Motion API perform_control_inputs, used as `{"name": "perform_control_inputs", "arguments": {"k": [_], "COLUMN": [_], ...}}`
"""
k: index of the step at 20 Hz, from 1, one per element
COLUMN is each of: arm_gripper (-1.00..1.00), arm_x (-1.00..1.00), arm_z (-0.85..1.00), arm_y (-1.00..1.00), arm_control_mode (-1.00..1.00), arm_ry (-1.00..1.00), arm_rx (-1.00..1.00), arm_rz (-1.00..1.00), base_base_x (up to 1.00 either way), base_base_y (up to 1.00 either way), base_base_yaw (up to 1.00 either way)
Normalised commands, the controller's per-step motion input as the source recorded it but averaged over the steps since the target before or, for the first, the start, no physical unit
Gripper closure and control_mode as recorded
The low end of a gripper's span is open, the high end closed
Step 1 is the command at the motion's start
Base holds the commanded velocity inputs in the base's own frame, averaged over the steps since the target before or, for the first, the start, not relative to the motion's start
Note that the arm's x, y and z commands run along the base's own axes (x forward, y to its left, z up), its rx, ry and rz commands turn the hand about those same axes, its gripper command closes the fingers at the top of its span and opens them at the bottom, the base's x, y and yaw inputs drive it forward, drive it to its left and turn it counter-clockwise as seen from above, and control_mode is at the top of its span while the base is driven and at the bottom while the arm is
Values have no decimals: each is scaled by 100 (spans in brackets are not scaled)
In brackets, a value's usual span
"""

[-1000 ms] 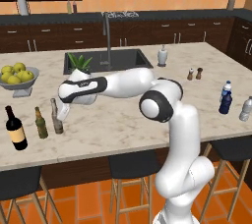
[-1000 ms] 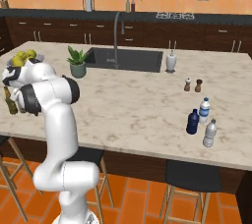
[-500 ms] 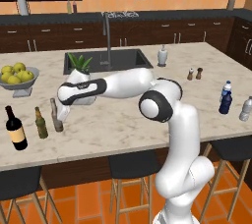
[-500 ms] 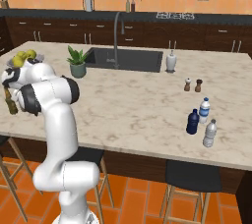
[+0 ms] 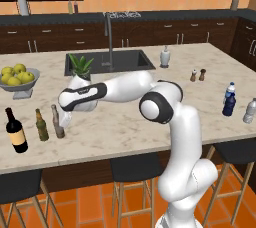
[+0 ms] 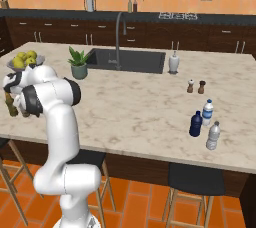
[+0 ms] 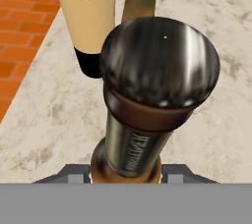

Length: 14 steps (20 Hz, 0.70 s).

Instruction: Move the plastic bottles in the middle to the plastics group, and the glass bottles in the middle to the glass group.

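Observation:
The brown bottle (image 5: 59, 129) stands at the counter's left front, and my gripper (image 5: 62, 118) is shut on its body. In the hand view its dark cap (image 7: 160, 61) looms close, with my gripper (image 7: 127, 172) clamped around the body below. The olive green bottle (image 5: 41, 126) stands just left of it, then the large wine bottle (image 5: 16, 132) with its tan label (image 7: 88, 16). Far right, the squat dark blue bottle (image 5: 229, 105) stands against the clear water bottle (image 5: 230, 91), with the pale clear bottle (image 5: 249, 111) beside them.
A fruit bowl (image 5: 17, 78) and a potted plant (image 5: 80, 74) stand behind the left bottles. The sink (image 5: 110, 62), a soap dispenser (image 5: 164, 57) and two shakers (image 5: 197, 75) lie further back. The counter's front edge (image 5: 100, 156) runs close to the bottles.

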Motion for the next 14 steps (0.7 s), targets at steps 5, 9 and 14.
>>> {"name": "perform_control_inputs", "arguments": {"k": [5, 9, 14], "arm_gripper": [100, 100, 100], "arm_x": [0, 1, 0], "arm_z": [-13, -39, -11], "arm_y": [0, 0, 0], "arm_control_mode": [-100, -100, -100], "arm_ry": [-2, -2, 0], "arm_rx": [0, 0, 2], "arm_rz": [0, 0, 0], "base_base_x": [0, 0, 0], "base_base_y": [0, 0, 0], "base_base_yaw": [0, 0, 0]}}
